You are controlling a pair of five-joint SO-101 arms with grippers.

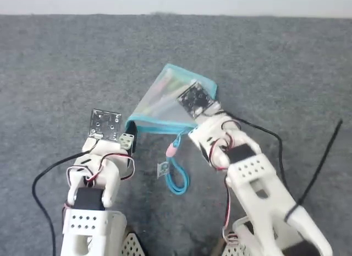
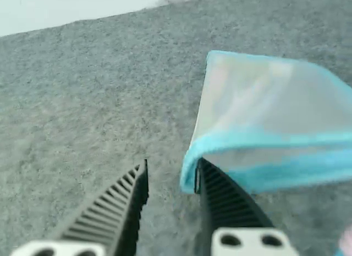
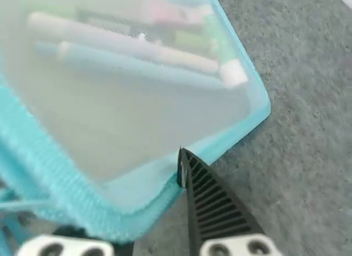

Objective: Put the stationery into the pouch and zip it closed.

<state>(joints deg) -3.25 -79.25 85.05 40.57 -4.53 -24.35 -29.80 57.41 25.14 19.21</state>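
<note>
- pouch lies mid-table on the grey mat in the high view, its blue strap trailing toward the arms; left gripper sits at one corner, right gripper over the other end.
- left wrist view: i see the jaws spread, the pouch corner touching one finger.
- right wrist view: pens lie inside the pouch; i cannot tell whether the right gripper is spread or pinching.

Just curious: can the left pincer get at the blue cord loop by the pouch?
Probably yes: the cord loop lies uncovered on the table between the arms, near the open left pincer.
</note>
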